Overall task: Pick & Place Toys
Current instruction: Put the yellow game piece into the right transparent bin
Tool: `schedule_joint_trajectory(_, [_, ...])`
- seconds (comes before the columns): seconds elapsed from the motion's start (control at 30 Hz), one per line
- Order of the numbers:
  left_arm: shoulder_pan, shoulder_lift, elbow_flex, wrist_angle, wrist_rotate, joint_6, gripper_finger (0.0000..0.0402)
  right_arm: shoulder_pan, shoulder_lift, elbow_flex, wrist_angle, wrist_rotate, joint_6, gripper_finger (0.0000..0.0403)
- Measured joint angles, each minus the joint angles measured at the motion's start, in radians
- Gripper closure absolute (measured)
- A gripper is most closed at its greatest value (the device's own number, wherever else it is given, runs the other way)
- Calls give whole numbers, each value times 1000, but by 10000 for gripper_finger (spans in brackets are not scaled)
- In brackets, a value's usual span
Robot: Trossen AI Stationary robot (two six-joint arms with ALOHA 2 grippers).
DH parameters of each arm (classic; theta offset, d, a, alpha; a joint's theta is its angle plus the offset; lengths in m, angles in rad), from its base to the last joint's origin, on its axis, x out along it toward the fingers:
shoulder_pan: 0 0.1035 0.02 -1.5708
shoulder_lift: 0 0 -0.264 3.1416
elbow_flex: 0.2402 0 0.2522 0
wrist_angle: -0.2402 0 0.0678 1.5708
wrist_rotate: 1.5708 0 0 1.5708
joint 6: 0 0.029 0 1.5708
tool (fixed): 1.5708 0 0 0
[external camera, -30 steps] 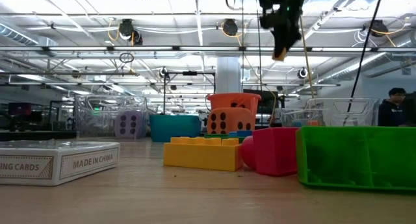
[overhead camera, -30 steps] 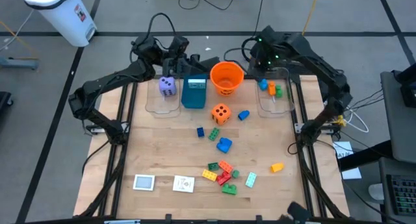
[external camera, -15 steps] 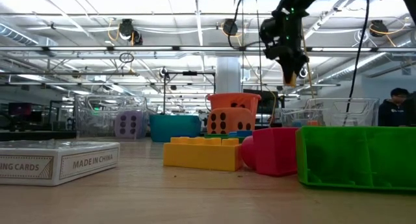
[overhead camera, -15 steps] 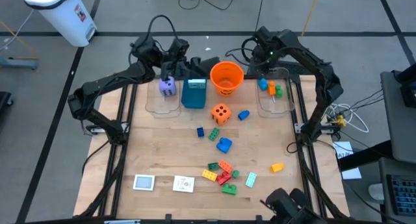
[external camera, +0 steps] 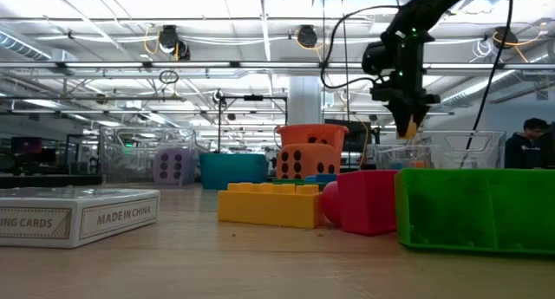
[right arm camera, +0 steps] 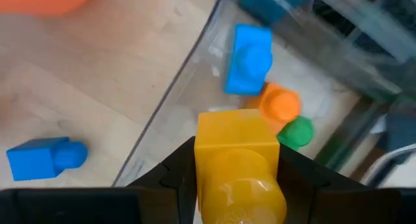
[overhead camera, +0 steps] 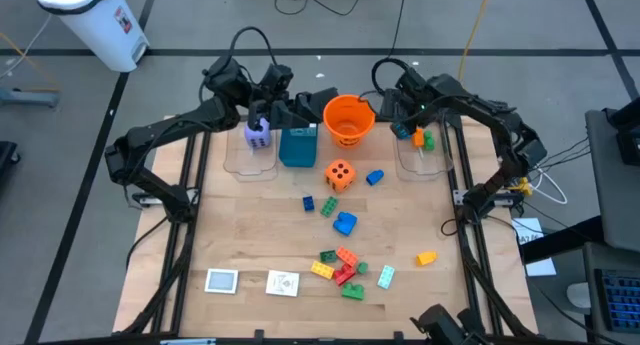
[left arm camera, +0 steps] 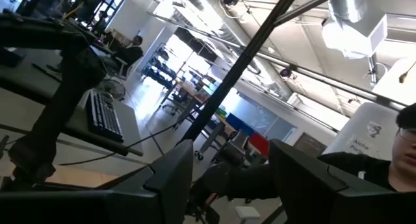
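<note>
My right tool (right arm camera: 237,169) is clenched on a yellow brick (right arm camera: 239,160), which sits between its two dark fingers, hanging above the rim of the clear bin (overhead camera: 420,157) at the upper right of the high view. A blue brick (right arm camera: 248,59), an orange one (right arm camera: 281,104) and a green one (right arm camera: 296,132) already lie inside. My left tool (left arm camera: 231,169) idles at the upper left of the high view, above the back of the teal box; its fingers stand apart with nothing between them.

The risk I see is placement. In my wrist view the brick hangs right over the bin wall, so letting go here could bounce it off the rim onto the table (overhead camera: 250,235), toward the loose blue brick (right arm camera: 47,157) outside. I judge I should be further inside the walls before releasing. Dropping from height could also scatter the pieces inside.

Compared with a second ago, my right arm has swung across the low view from near the middle toward the right and come lower, closer to the bin. The left arm has barely shifted, and the orange die (overhead camera: 340,174) and scattered bricks lie where they did.
</note>
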Motion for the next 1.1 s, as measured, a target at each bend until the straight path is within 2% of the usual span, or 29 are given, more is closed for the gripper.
schedule_joint_trajectory(0.23, [0, 0, 0, -19, -23, 0, 192, 0, -18, -138, 106, -22, 64, 264])
schedule_joint_trajectory(0.43, [-2, 0, 0, -44, -28, 0, 192, 0, -19, -199, 197, -29, 111, 264])
schedule_joint_trajectory(0.73, [-13, 0, 0, -46, -53, 7, 192, -8, -9, -234, 304, -79, 168, 264])
schedule_joint_trajectory(1.1, [-13, 1, 0, -54, -60, 7, 192, -15, 75, -235, 307, -79, 178, 264])
